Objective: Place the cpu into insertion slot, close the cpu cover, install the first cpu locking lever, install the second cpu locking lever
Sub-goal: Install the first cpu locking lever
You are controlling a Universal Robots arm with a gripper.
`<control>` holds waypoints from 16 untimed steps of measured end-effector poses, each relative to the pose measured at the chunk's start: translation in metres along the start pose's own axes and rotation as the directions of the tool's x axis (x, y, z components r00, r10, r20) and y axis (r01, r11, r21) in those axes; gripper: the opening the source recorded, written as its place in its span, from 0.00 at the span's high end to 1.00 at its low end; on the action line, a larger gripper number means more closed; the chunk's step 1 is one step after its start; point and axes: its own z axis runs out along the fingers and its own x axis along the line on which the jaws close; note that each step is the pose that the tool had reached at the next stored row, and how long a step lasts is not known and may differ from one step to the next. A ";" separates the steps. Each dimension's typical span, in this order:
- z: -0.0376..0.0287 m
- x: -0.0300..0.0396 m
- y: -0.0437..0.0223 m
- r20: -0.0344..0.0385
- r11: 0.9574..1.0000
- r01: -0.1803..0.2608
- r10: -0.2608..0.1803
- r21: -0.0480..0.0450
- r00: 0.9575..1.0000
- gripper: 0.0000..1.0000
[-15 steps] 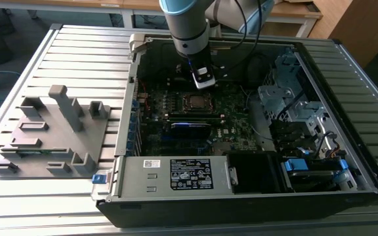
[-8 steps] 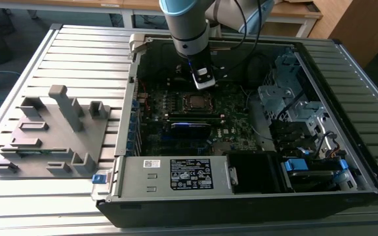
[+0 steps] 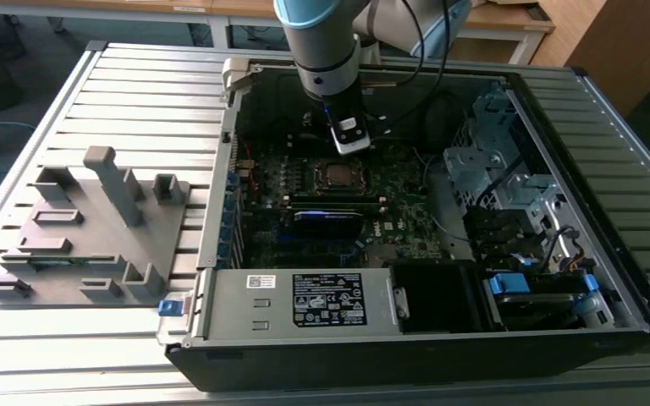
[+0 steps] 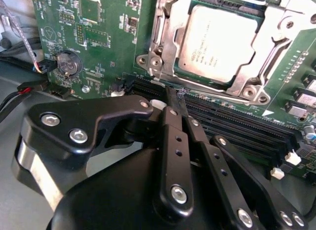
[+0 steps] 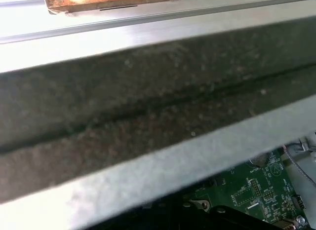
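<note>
One case: an open computer case [image 3: 415, 355] is laid on its side on the slatted counter [image 3: 133, 76], with the dark green motherboard [image 3: 404, 228] seen inside it.
Landmark: the insertion slot [image 4: 165, 47], with its metal rim, is taken as the reference on the motherboard.
Cpu: the cpu [image 4: 217, 42] is seated flat in the insertion slot, silver top up; in the exterior view it is seen mid-board [image 3: 337, 175].
Cpu cover: the cpu cover [image 4: 256, 74] is seen as a silvery frame lying around the chip.
Claw: the claw [image 4: 173, 99] is held narrow, its black fingers [image 4: 174, 136] brought together with nothing between them, the tips just beside the slot, over the long black memory slots [image 4: 232, 129].
Arm: the arm [image 3: 325, 51] is lowered into the case, above the slot.
Counter: a grey fixture [image 3: 88, 228] is set beside the case, well apart from the slot.
</note>
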 end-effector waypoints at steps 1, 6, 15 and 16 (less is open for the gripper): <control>0.0001 0.0000 -0.0001 0.000 1.000 0.000 0.000 0.000 1.000 0.90; 0.0004 -0.0005 -0.0011 0.000 1.000 0.000 0.000 0.001 1.000 0.90; 0.0006 -0.0010 -0.0022 0.001 1.000 0.000 0.000 0.001 1.000 0.90; 0.0008 -0.0011 -0.0025 0.000 1.000 0.001 -0.001 0.001 1.000 0.90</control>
